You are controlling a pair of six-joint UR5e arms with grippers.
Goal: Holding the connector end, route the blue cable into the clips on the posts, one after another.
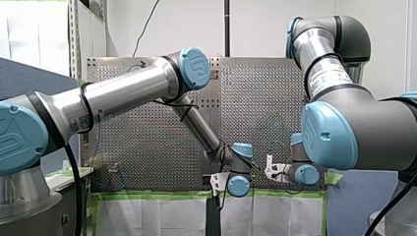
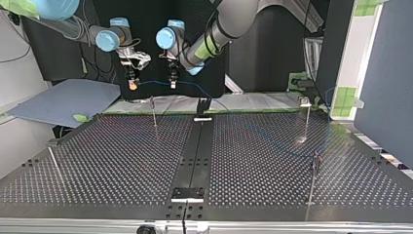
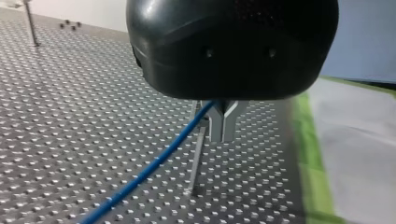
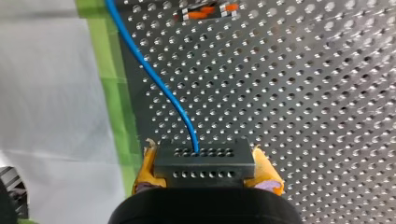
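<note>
Right jaws — closed on the connector [image 4: 204,163], a grey perforated block seated between the yellow pads [image 4: 144,169]. The blue cable [image 4: 154,77] leaves the block's face and runs out over the perforated tabletop [image 4: 303,93], close to the green tape [image 4: 109,70]. Left jaws — closed on the cable further along, pinched between the metal fingers [image 3: 223,123]. A thin post [image 3: 197,158] stands just beside them. In the top view both sets of jaws hang at the tabletop's far edge, with the cable spanning between them.
</note>
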